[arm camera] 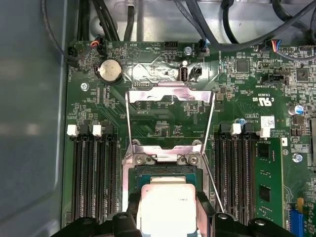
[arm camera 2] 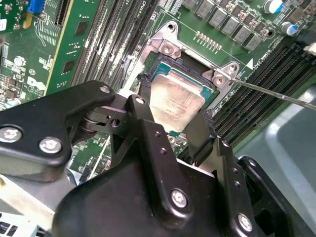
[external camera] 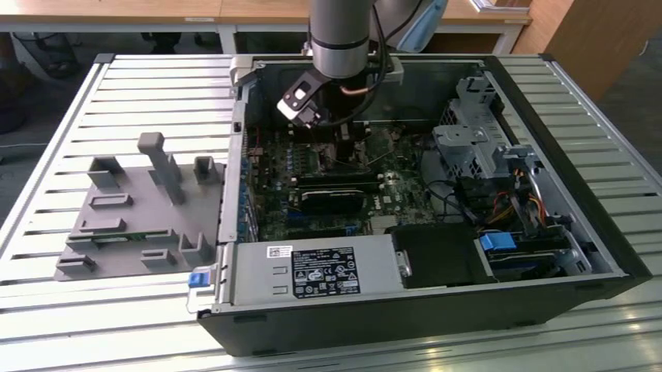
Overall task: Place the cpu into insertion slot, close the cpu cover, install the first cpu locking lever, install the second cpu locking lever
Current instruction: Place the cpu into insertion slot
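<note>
Fingers (arm camera 2: pixel 144 111) of the gripper (arm camera 2: pixel 175 106) sit narrow around the cpu (arm camera 2: pixel 174 98), one black finger against each of two opposite edges, so the chip is clamped between them. In the first wrist view the same grip shows, with the gripper (arm camera: pixel 168 216) flanking the cpu (arm camera: pixel 166 200). The chip lies flat, its silvery-tan metal top facing up toward both wrist cameras. It is square, so it has no long axis, and its edges run square with the frame beneath it. It sits directly over the insertion slot (arm camera: pixel 163 173), whose dark and teal rim shows on the far side of the chip. Whether it is fully seated I cannot tell.

Just beyond the slot, the cpu cover (arm camera: pixel 170 94) is flipped open, a thin silver frame with green board showing through its cut-out middle. A thin metal locking lever (arm camera: pixel 211 183) slants along one side of the slot, unlatched. Long black memory slots (arm camera: pixel 94 182) run on both sides of the socket. Farther on the green board (arm camera: pixel 247 89) is a round coin cell (arm camera: pixel 110 71).

In the exterior view the arm (external camera: pixel 342 39) reaches down into the open computer case (external camera: pixel 414 318), which lies on a slatted white table (external camera: pixel 62 325). A grey fixture (external camera: pixel 135 209) stands to the exterior view's left of the case.
</note>
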